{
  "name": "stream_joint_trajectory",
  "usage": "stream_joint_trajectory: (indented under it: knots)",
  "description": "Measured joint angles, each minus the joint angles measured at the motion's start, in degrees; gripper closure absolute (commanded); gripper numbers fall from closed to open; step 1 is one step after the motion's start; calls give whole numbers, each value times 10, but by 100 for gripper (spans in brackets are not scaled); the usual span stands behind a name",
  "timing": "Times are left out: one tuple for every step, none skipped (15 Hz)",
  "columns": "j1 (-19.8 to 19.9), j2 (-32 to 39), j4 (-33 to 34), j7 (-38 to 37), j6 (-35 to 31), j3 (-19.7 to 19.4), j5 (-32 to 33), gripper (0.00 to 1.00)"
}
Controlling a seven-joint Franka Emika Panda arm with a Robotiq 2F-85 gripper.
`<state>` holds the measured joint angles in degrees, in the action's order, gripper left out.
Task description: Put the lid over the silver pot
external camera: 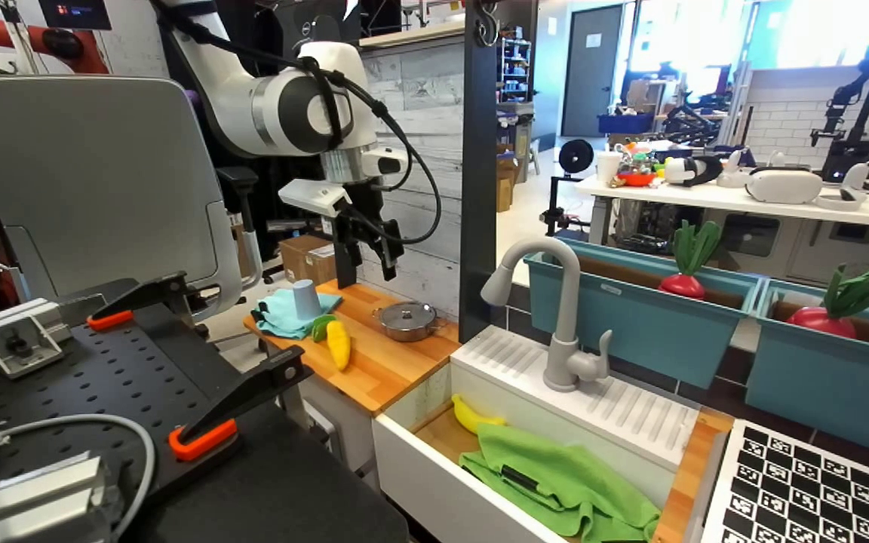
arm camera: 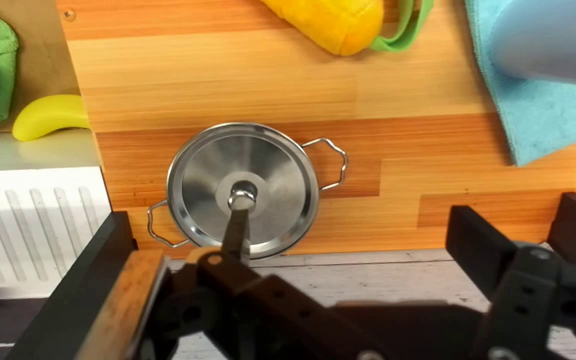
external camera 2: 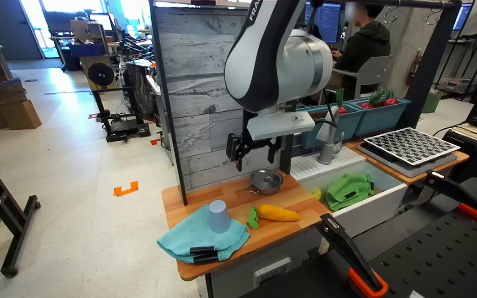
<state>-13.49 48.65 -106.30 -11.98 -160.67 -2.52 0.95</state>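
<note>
The lid, a round silver disc with a small knob, lies on the silver pot and covers its top. The lid (external camera: 405,312) and pot wall (external camera: 409,332) show in an exterior view; the lid (external camera 2: 266,179) and pot wall (external camera 2: 268,191) also show in an exterior view. The pot stands upright on the wooden counter, near the back wall. My gripper (external camera: 369,268) is open and empty, above the counter and apart from the lid. It also shows in an exterior view (external camera 2: 254,162). In the wrist view, one finger of the gripper (arm camera: 350,219) overlaps the knob of the lid (arm camera: 273,175).
A yellow plush vegetable (external camera 2: 278,212) with a green top lies in front of the pot. A light blue cup (external camera 2: 219,217) stands on a teal cloth (external camera 2: 189,236). A wood-look wall (external camera 2: 205,136) rises behind. A sink with faucet (external camera: 566,317), banana (external camera: 476,415) and green cloth (external camera: 555,475) adjoins.
</note>
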Motion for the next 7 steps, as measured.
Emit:
stream_joint_trajectory:
  knots:
    - [-1, -1, -2, 0, -1, -1, 0, 0]
    - [-1, -1, -3, 0, -1, -2, 0, 0]
    - [-1, -1, -4, 0, -1, -2, 0, 0]
    - [-1, -1, -4, 0, -1, -3, 0, 0]
    - [-1, -1, -4, 0, -1, -3, 0, 0]
    - [-1, -1, -4, 0, -1, -3, 0, 0]
    - [-1, -1, -4, 0, -1, -3, 0, 0]
